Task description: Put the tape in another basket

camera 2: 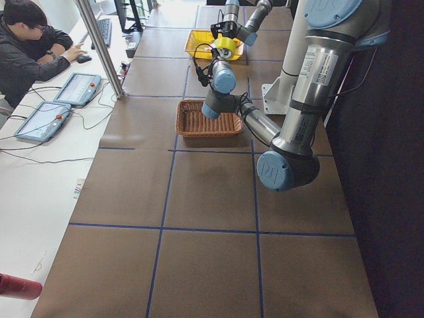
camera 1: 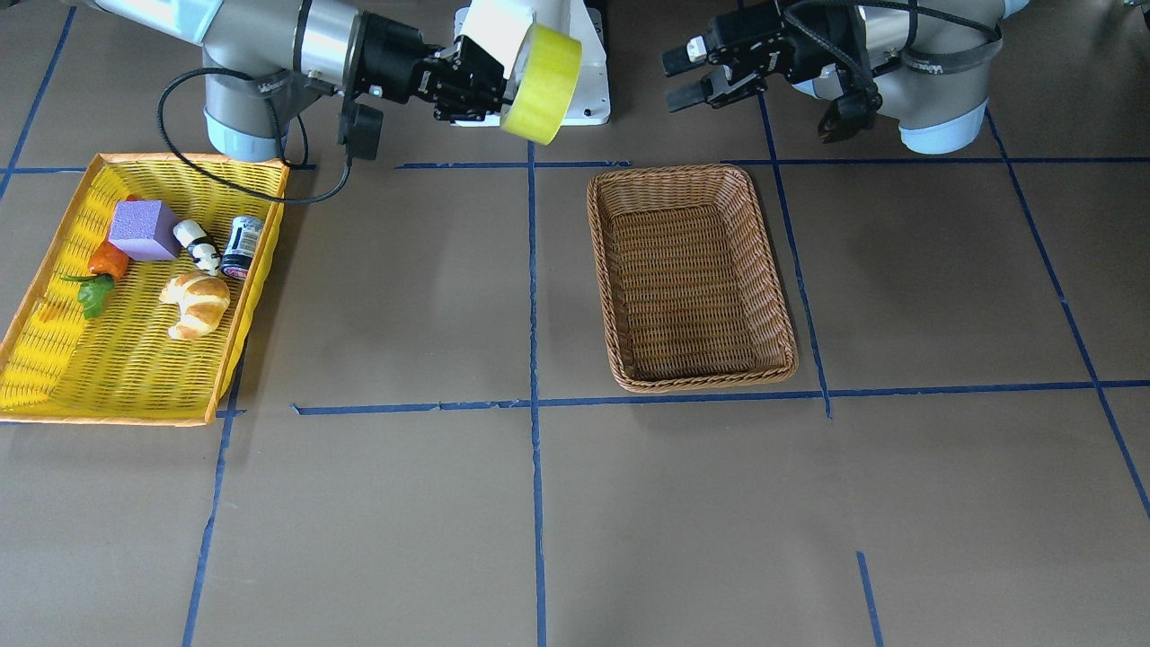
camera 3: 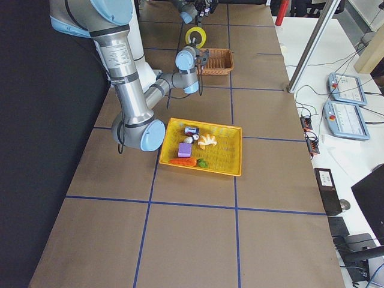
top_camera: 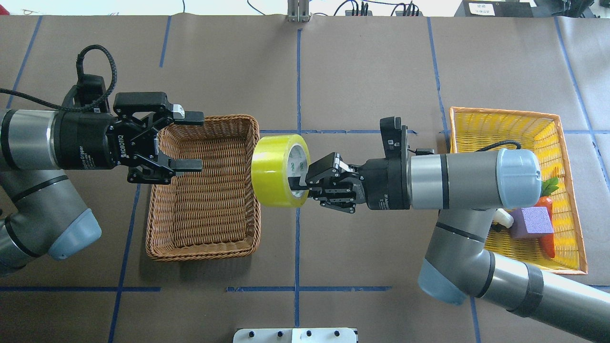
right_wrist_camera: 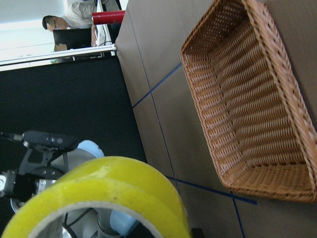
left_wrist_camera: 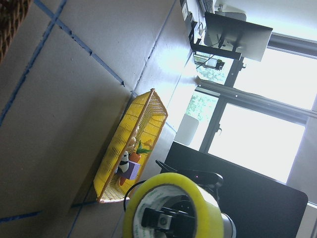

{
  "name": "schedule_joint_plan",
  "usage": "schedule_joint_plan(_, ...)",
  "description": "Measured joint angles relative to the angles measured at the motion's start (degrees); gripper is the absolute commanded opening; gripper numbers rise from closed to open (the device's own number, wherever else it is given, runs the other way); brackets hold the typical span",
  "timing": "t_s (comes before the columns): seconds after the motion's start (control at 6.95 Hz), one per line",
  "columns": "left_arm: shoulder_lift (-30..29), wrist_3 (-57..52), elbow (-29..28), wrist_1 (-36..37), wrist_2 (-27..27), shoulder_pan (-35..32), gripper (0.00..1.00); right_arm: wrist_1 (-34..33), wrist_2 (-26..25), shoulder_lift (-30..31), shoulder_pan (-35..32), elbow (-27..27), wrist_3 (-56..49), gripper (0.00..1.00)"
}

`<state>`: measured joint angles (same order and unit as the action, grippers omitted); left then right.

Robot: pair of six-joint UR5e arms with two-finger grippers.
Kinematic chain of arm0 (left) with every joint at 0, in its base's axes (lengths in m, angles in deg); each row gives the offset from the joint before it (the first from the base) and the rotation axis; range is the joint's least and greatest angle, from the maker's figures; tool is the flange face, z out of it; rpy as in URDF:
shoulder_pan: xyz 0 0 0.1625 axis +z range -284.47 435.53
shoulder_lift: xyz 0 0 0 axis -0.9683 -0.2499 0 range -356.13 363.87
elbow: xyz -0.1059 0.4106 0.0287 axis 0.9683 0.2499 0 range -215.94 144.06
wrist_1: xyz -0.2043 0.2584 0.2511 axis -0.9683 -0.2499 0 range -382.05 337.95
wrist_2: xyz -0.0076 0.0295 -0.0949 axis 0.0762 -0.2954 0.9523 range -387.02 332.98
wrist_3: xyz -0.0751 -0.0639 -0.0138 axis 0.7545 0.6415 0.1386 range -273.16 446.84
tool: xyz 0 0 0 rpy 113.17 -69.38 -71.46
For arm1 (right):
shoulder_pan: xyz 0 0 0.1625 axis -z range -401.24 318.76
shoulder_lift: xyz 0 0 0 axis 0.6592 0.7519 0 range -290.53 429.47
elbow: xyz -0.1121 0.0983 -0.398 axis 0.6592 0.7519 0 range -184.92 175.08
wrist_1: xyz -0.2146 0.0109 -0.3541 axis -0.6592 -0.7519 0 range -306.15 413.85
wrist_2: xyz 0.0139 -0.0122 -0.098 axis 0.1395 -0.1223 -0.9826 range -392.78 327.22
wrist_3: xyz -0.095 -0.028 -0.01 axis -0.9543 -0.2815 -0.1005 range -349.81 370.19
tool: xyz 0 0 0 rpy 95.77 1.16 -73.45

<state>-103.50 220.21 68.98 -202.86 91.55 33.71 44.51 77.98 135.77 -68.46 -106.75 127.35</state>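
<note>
The yellow-green tape roll [top_camera: 279,170] hangs in the air, on its edge, just beside the brown wicker basket [top_camera: 205,251] on its yellow-basket side. My right gripper [top_camera: 301,181] is shut on the roll's wall, with the white core facing it. In the front view the tape [camera 1: 542,83] is above and left of the wicker basket [camera 1: 604,279], with the right gripper [camera 1: 499,90] to the left of it. My left gripper [top_camera: 200,140] is open and empty over the wicker basket's far-side rim; it also shows in the front view [camera 1: 674,81]. The wicker basket is empty.
The yellow plastic basket [camera 1: 135,377] holds a purple block [camera 1: 144,230], a croissant [camera 1: 195,304], a panda toy [camera 1: 199,245], a small can [camera 1: 243,247] and a carrot [camera 1: 108,261]. A white base plate [camera 1: 588,90] lies behind the tape. An operator [camera 2: 30,50] sits at a side desk.
</note>
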Motion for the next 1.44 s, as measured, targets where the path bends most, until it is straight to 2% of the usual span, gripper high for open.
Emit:
schedule_joint_plan(0.58, -1.97, 0.43, 0.76, 0.06, -0.54, 2.63, 1.00, -0.06, -0.23, -0.11, 4.29, -1.74, 0.06, 0.01)
schedule_joint_plan(1.01, -2.94, 0.43, 2.12, -0.07, -6.16, 8.79, 1.00, -0.08, -0.47, -0.24, 4.38, -1.56, -0.10, 0.01)
schedule_joint_plan(1.44, -3.02, 0.41, 2.70, 0.01, -7.60, 11.44, 1.00, -0.13, -1.16, -0.27, 4.40, -1.45, -0.24, 0.02)
